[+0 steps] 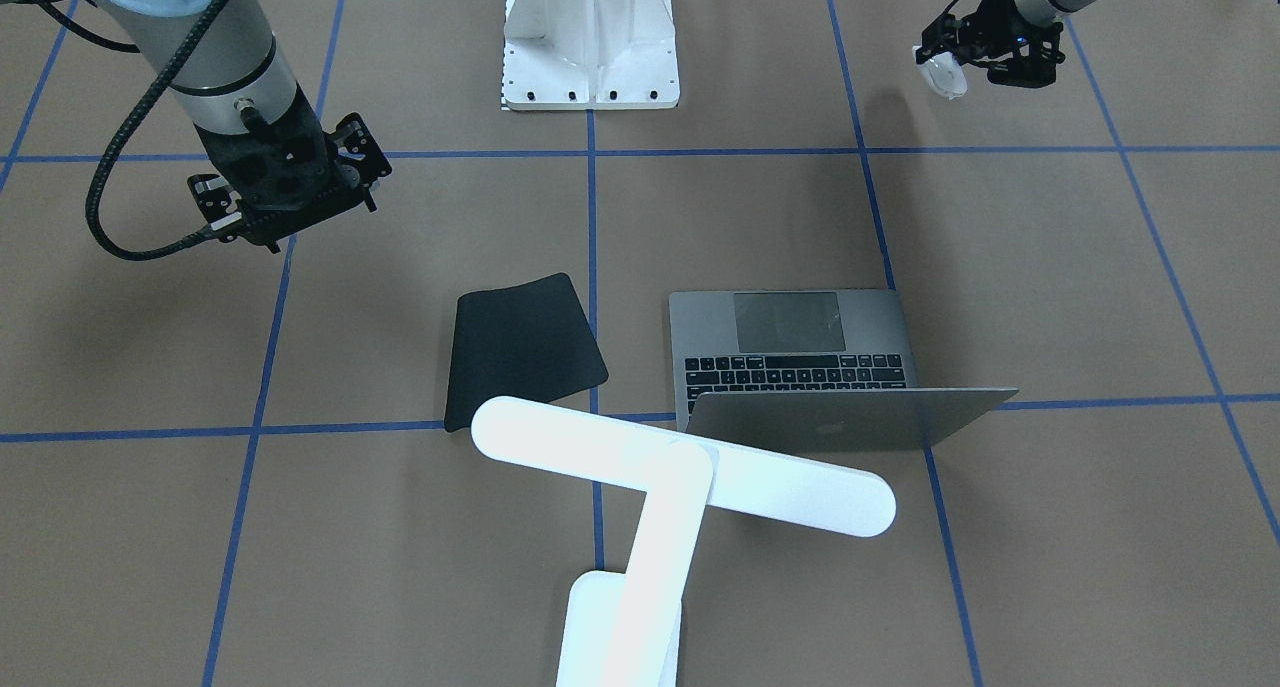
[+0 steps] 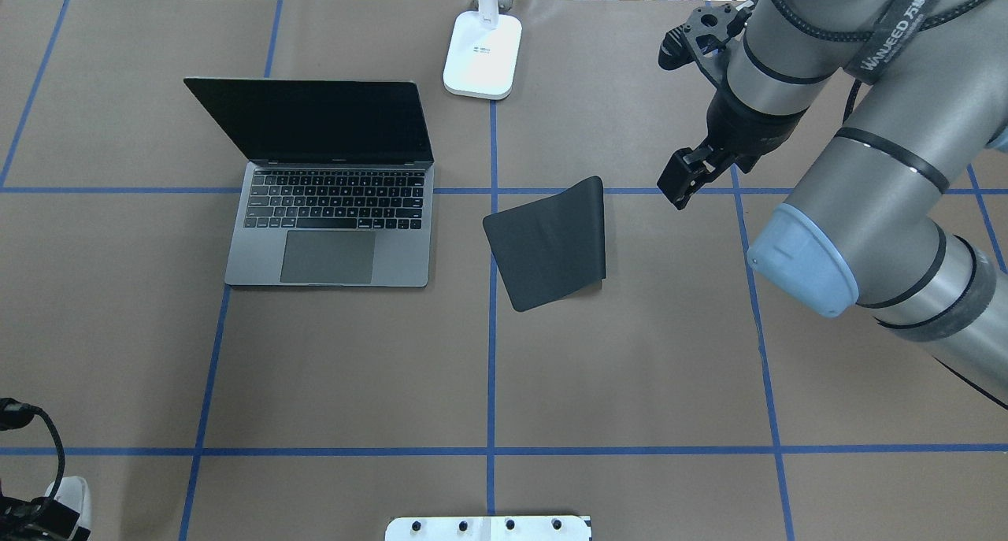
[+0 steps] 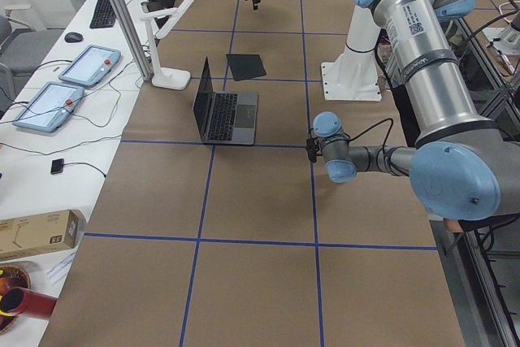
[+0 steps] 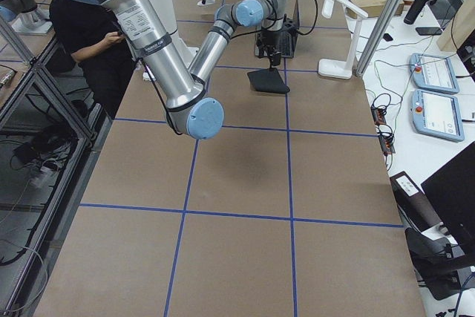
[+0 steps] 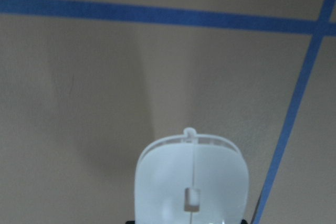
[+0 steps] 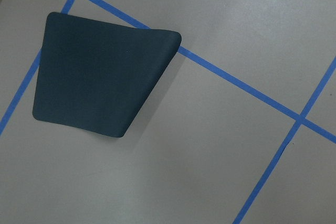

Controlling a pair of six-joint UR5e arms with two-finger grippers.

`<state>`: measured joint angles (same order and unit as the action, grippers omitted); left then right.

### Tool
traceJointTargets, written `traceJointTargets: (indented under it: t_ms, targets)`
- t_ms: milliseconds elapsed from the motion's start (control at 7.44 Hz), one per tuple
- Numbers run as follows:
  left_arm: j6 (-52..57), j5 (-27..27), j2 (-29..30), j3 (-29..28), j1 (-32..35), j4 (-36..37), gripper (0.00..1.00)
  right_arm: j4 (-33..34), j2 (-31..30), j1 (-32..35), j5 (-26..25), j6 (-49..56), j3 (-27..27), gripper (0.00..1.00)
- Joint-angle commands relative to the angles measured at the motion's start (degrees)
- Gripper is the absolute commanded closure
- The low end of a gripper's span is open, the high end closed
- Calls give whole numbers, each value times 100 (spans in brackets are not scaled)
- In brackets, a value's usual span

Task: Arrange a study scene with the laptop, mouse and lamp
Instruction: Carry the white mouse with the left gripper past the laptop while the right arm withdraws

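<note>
The laptop (image 1: 800, 347) stands open on the table, and it shows at the left in the overhead view (image 2: 331, 210). The white lamp (image 1: 680, 477) stands beyond it, with its base (image 2: 482, 53) at the far edge. My left gripper (image 1: 985, 52) is shut on the white mouse (image 1: 943, 75), holding it above the table near the robot's side. The mouse fills the bottom of the left wrist view (image 5: 191, 182). My right gripper (image 2: 683, 180) hovers open and empty just right of a black mouse pad (image 2: 551, 242).
The black mouse pad (image 6: 100, 82) lies right of the laptop with one edge curled up. The robot's white ribbed pedestal (image 1: 590, 42) stands at the near middle edge. Blue tape lines cross the brown table.
</note>
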<state>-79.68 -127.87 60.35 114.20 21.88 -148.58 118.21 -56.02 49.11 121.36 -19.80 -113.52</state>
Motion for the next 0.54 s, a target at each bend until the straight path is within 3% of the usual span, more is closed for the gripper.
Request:
traceJointTargets:
  t_ms: [0, 134, 403]
  targets:
    - [416, -1, 640, 14, 421, 579, 40, 0, -14, 46, 11, 3, 5, 0]
    - [600, -36, 1167, 23, 631, 1246, 40, 0, -14, 81, 28, 3, 5, 0]
    - [1128, -640, 1863, 128, 1333, 2215, 40, 0, -58, 98, 37, 3, 5, 0]
